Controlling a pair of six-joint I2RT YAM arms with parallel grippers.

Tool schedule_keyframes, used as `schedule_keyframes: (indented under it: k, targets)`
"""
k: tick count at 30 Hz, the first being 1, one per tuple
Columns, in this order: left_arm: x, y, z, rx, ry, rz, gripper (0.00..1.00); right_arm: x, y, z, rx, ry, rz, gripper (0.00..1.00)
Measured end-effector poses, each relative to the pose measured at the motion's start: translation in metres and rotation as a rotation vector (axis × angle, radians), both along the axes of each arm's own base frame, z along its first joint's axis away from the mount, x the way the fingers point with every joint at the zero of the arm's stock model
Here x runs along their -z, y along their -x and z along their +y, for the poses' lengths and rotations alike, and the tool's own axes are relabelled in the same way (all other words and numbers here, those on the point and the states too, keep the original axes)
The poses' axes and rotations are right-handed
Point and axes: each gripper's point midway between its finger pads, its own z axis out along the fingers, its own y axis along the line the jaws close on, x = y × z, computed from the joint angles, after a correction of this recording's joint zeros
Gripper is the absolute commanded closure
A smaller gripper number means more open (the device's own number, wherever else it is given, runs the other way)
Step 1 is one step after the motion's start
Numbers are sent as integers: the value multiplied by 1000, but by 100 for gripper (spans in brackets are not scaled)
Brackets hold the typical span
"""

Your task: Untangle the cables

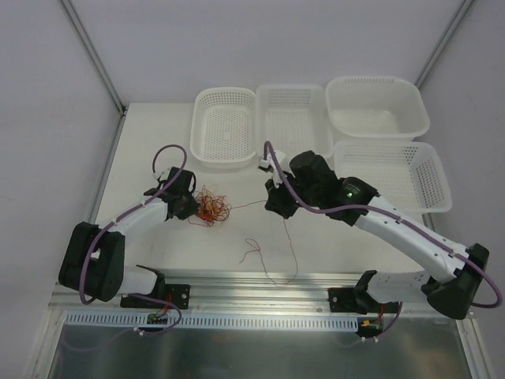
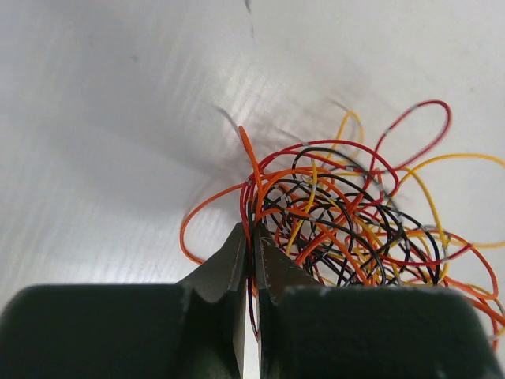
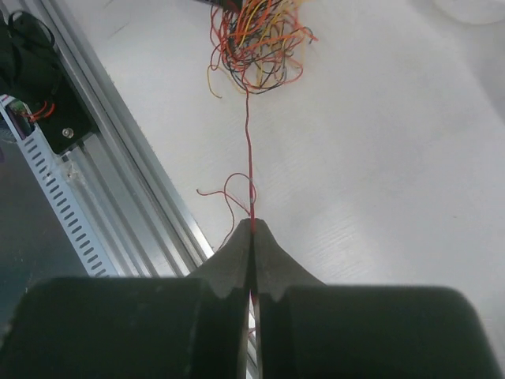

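The cables are a knotted clump (image 1: 211, 207) of thin red, orange, yellow and black wires on the white table, left of centre. My left gripper (image 1: 188, 207) sits at the clump's left edge, shut on a few strands of the clump (image 2: 331, 213), with a dark red wire running between the jaws. My right gripper (image 1: 278, 204) is shut on one red cable (image 3: 248, 150), which runs taut from its fingertips to the clump (image 3: 256, 39). A loose dark red strand (image 1: 264, 257) lies squiggled near the front edge.
Four white perforated baskets stand at the back: one (image 1: 225, 126) behind the clump, one (image 1: 293, 118) beside it, two more at the right (image 1: 377, 106) (image 1: 393, 175). A metal rail (image 1: 260, 284) runs along the near edge.
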Motion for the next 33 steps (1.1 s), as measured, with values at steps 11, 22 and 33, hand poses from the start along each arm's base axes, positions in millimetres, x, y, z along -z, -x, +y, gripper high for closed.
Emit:
schedule_keyframes:
  k: [11, 22, 33]
  targets:
    - [-9, -15, 34, -49, -80, -6, 100, -140, -18, -92, 233, -159, -212, 99]
    - [-40, -59, 74, -78, -199, 9, 100, -200, -10, -120, 279, -239, -300, 99]
    - [-47, -50, 101, -28, -247, 68, 96, -213, -12, -134, 323, -225, -354, 99]
